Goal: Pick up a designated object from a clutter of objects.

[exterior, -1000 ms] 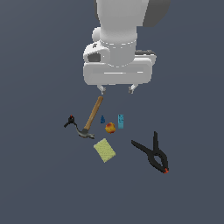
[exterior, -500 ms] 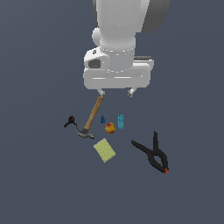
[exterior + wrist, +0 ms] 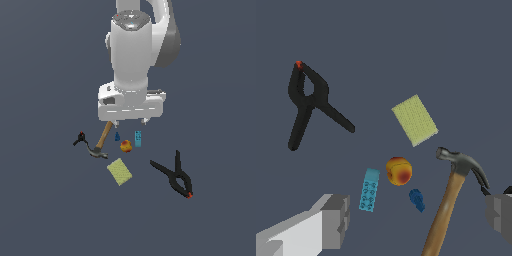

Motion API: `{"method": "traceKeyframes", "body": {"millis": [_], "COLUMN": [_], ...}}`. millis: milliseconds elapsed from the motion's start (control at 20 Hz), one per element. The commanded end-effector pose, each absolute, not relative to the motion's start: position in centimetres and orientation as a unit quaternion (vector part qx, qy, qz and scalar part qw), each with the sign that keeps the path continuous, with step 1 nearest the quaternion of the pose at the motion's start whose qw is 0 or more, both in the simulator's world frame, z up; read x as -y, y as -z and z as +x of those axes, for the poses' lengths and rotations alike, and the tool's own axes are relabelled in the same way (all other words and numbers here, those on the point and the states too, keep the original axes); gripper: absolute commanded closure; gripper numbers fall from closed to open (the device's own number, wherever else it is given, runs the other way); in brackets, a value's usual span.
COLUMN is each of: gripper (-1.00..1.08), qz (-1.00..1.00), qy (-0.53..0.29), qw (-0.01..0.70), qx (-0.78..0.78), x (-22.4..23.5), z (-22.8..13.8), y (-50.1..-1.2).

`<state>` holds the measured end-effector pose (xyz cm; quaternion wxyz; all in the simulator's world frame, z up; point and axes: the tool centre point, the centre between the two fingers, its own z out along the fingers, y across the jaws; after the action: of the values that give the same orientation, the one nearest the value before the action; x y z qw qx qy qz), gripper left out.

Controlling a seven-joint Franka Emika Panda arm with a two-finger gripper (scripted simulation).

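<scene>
The designated object, a small orange-red fruit (image 3: 126, 146) with a yellow patch, lies in the middle of the clutter of objects. In the wrist view the fruit (image 3: 399, 171) sits between a teal block (image 3: 369, 189) and a wooden-handled hammer (image 3: 448, 205), with a small blue piece (image 3: 417, 199) beside it. My gripper (image 3: 130, 121) hangs open above the clutter, a little beyond the fruit, touching nothing. Its grey fingers (image 3: 331, 220) frame the wrist view, and nothing is between them.
A yellow sponge (image 3: 120, 171) lies just in front of the fruit. A large black clamp (image 3: 175, 175) rests toward the exterior view's right. The hammer (image 3: 102, 140) and a tiny black clamp (image 3: 80, 139) are toward its left. The teal block (image 3: 138, 138) and blue piece (image 3: 117, 136) sit under the hand.
The hand has come down closer to the clutter, and the arm above it now stands more upright. The objects have not moved.
</scene>
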<state>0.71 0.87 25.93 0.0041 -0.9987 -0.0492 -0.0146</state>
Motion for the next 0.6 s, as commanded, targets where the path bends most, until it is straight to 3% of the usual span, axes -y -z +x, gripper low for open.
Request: {"method": "traceKeyframes", "body": {"millis": [0,550], "gripper": [-0.92,-0.92], "qz": [-0.998,-0.993], "qy": [0.012,0.004], "qw": [0.003,0.0], "qx": [0.062,0.117], "x": [-0.6,0.5], "z": [0.5,-1.8], "y": [-23.3,-12.7]}}
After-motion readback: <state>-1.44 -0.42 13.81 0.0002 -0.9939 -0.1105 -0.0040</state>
